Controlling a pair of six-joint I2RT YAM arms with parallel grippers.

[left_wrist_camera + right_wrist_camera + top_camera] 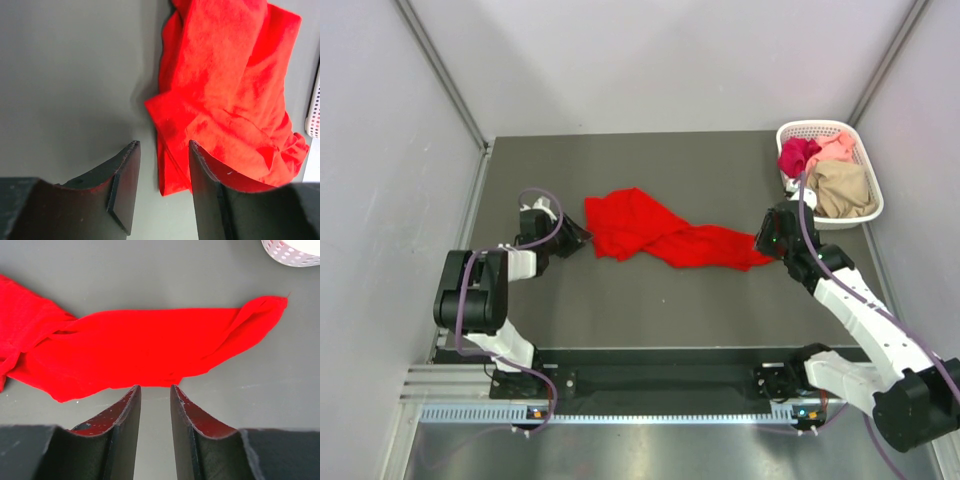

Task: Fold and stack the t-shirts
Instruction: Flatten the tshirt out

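A bright red t-shirt (665, 237) lies twisted and crumpled across the middle of the grey table. My left gripper (582, 238) sits low at its left end. In the left wrist view the left gripper (164, 143) is open and a corner of the red shirt (225, 90) lies on the table between its fingers, nearer the right one. My right gripper (766, 243) is at the shirt's right end. In the right wrist view the right gripper (154, 387) is open with a narrow gap and empty, and the shirt's near edge (150, 347) lies just ahead of the tips.
A white lattice basket (860, 140) stands at the back right corner. It holds a magenta shirt (798, 153), a pale pink shirt (835, 150) and a tan shirt (842, 188). Its rim also shows in the right wrist view (292, 252). Grey walls enclose the table.
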